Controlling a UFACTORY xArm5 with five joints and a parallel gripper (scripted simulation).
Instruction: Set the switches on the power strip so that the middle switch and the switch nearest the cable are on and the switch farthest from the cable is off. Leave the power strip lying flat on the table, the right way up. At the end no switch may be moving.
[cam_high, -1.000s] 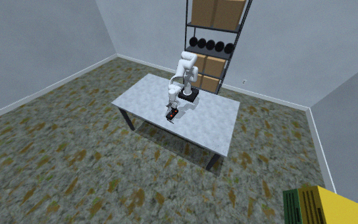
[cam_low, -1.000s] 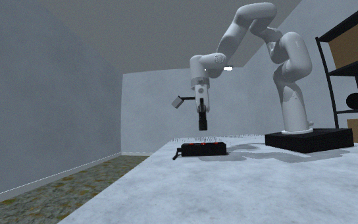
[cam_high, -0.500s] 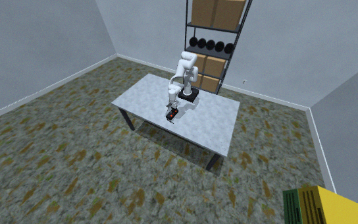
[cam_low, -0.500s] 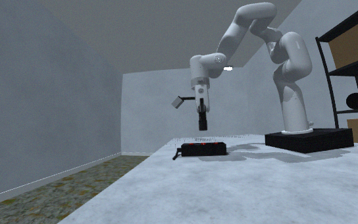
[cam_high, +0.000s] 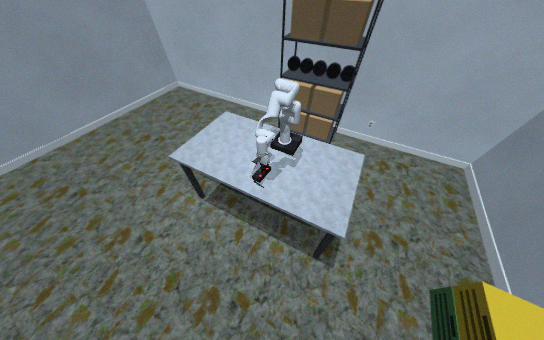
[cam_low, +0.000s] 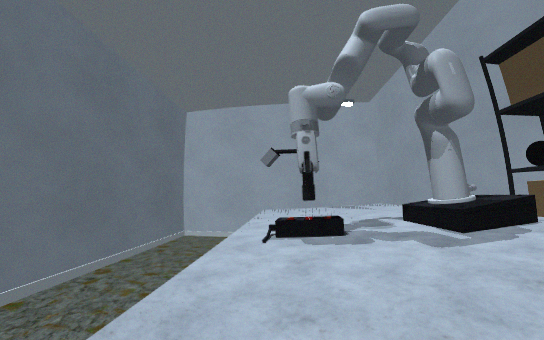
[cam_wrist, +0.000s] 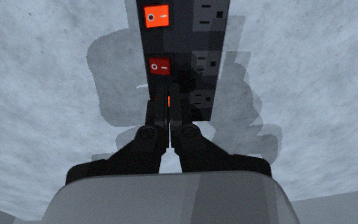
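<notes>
— Around the work area?

— Grey table on dark legs, patterned floor beneath. Behind the far edge, a black shelf rack loaded with cardboard boxes on the top level, a row of dark round objects on the next, more boxes lower down. Yellow and green crate at the lower right corner of the top view. White arm bolted to a black base at the back of the table, near the rack.

— Anything in the way?

— From the wrist view, only the gripper's own fingers, covering most of the nearest switch; just a thin orange sliver visible between them. A small grey block on a stalk sticking out beside the wrist, clear of everything.

— Power strip?

— Black power strip lying flat on the table, right way up, cable stub at the end away from the base. Far switch bright orange, middle switch darker red. Outlets in a column beside the switches.

— Claw?

— Gripper clenched tight on nothing, fingers pressed together, pointing straight down. Hanging above the strip, a clear gap showing in the exterior view.
</notes>
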